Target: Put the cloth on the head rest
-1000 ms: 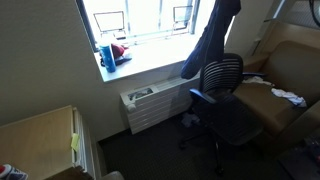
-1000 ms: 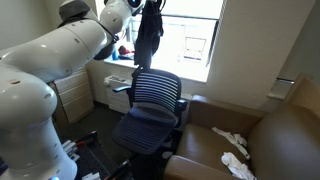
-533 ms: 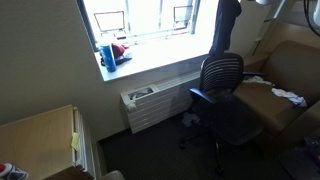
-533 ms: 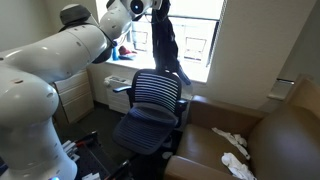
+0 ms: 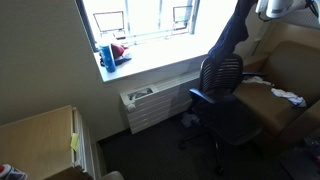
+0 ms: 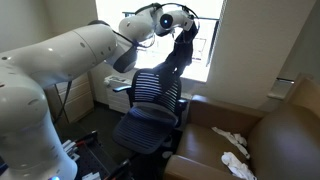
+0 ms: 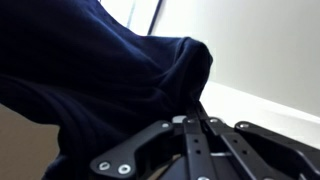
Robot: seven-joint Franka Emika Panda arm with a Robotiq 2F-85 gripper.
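Dark blue cloth [image 5: 228, 42] hung in the air from the claw [image 6: 186, 20], which was pinched tight on its top end, up near the bright window [image 5: 140, 15]. The cloth slanted down to the top of the black chair [image 6: 153, 95], but I could not tell if it touched the chair's back. In the wrist view, the cloth [image 7: 100, 70] filled most of the picture.

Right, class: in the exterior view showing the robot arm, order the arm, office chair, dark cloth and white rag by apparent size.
robot arm (nearest the camera, so inflated)
office chair
dark cloth
white rag
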